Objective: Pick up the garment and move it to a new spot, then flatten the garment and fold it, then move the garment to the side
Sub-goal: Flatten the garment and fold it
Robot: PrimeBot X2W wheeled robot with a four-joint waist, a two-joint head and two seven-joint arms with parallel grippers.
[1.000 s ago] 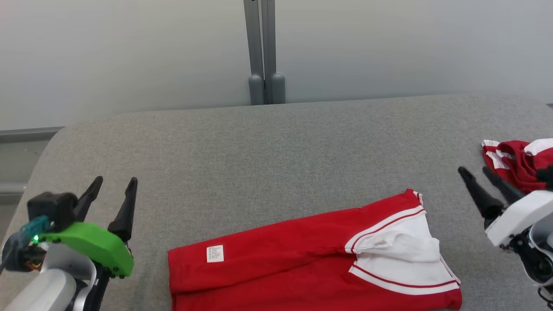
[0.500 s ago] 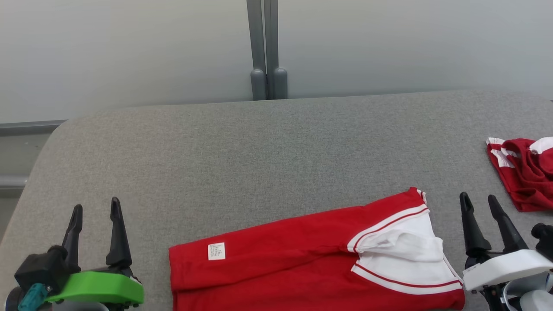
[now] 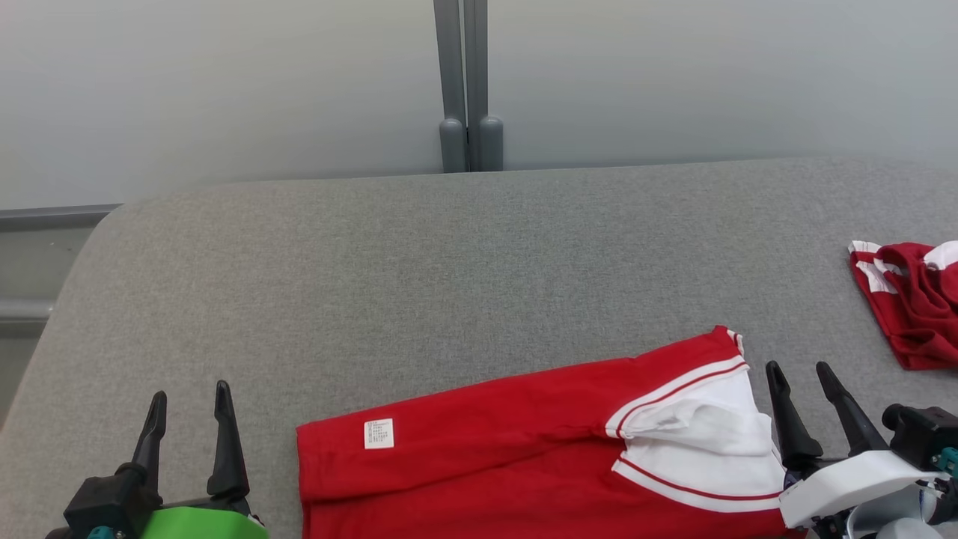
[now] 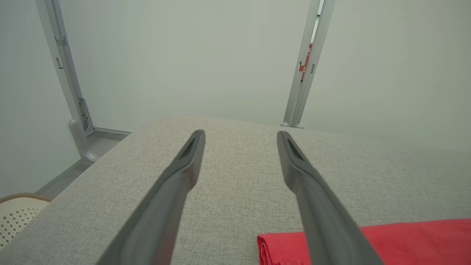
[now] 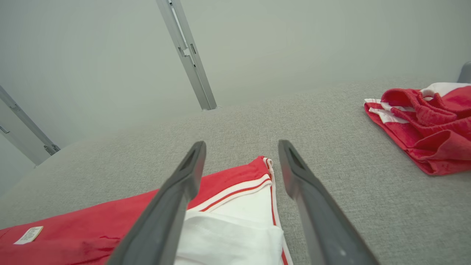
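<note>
Head view: we find the red garment [image 3: 486, 449] lying flat near the front of the grey surface [image 3: 449, 262]. We note the left claw [image 3: 189, 393] and right claw [image 3: 798, 368] both spread, empty, flanking it.

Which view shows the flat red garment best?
The head view: the garment lies nearly whole, label to white-striped end, cut off at the bottom edge. The right wrist view has its striped end and label; the left wrist view its red folded edge.

The red garment [image 3: 486, 449] is cut off at the bottom edge, the other red cloth [image 3: 909, 307] at the right edge. The white tag [image 3: 379, 433] cannot be read.
</note>
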